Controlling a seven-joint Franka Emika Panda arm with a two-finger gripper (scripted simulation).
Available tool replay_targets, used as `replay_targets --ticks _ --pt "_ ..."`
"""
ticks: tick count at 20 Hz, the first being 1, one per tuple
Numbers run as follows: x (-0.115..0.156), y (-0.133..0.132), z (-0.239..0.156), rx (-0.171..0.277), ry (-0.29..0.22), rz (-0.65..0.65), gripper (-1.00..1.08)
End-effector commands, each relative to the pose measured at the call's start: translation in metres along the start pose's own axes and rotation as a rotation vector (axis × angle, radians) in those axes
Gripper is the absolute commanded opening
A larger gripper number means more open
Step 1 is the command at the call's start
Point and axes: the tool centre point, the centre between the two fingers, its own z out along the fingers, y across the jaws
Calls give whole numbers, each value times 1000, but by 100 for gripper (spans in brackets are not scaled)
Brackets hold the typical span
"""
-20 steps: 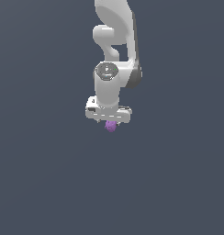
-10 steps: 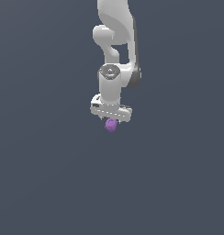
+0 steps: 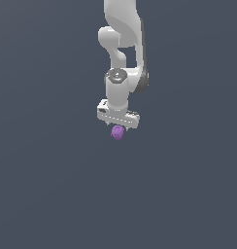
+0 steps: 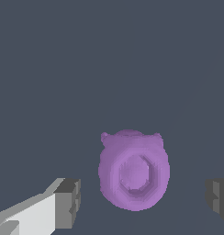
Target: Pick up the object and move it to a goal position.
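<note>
The object (image 4: 133, 173) is a small purple, roundish lumpy blob with a ring-like face. In the wrist view it lies between my two dark fingertips (image 4: 68, 203), with a gap on each side, so neither pad touches it. My gripper (image 4: 143, 202) is open around it. In the exterior view the white hand points straight down, and the gripper (image 3: 118, 127) hangs right over the object (image 3: 117, 132), which peeks out just below the hand. The fingers themselves are hard to make out in that view.
A plain dark grey surface fills both views. Behind and above the hand rises the white arm (image 3: 121, 29). No goal marker shows.
The hand has turned slightly about its vertical axis and stays over the same spot. The purple object has not moved.
</note>
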Motion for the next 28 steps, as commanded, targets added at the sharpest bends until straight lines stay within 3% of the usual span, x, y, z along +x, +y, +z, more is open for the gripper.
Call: replay_targets --ticks 1,17,18,28 --pt "0 0 2 0 0 0 100" --pt "-1 0 50 0 1 4 100" --pt "-1 0 50 0 1 4 -100" --pt "-1 0 49 1 3 3 -100"
